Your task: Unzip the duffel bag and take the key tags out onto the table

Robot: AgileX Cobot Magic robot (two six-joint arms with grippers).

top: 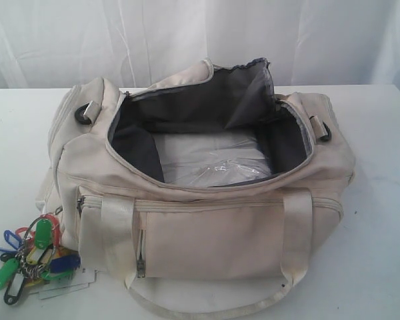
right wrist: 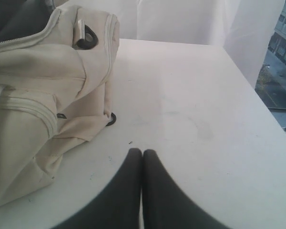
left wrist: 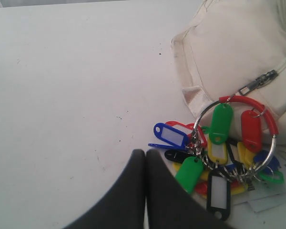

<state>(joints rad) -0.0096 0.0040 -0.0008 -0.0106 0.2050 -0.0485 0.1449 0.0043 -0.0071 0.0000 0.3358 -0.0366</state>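
Observation:
The cream duffel bag (top: 207, 220) stands mid-table with its top zipper undone and its flap folded back, showing dark grey lining and crinkled clear plastic inside. The key tags (top: 33, 257), a bunch in green, blue, yellow and red on metal rings, lie on the white table (top: 373, 267) by the bag's front left corner. In the left wrist view the key tags (left wrist: 219, 152) rest against the bag (left wrist: 238, 52), just beside my left gripper (left wrist: 145, 153), which is nearly shut. My right gripper (right wrist: 142, 152) is shut and empty above bare table, next to the bag's end (right wrist: 43, 95).
White paper labels (top: 70, 283) lie under the key tags. A white curtain (top: 120, 33) hangs behind the table. In the right wrist view the table's edge (right wrist: 271, 119) runs close to a window. Neither arm shows in the exterior view.

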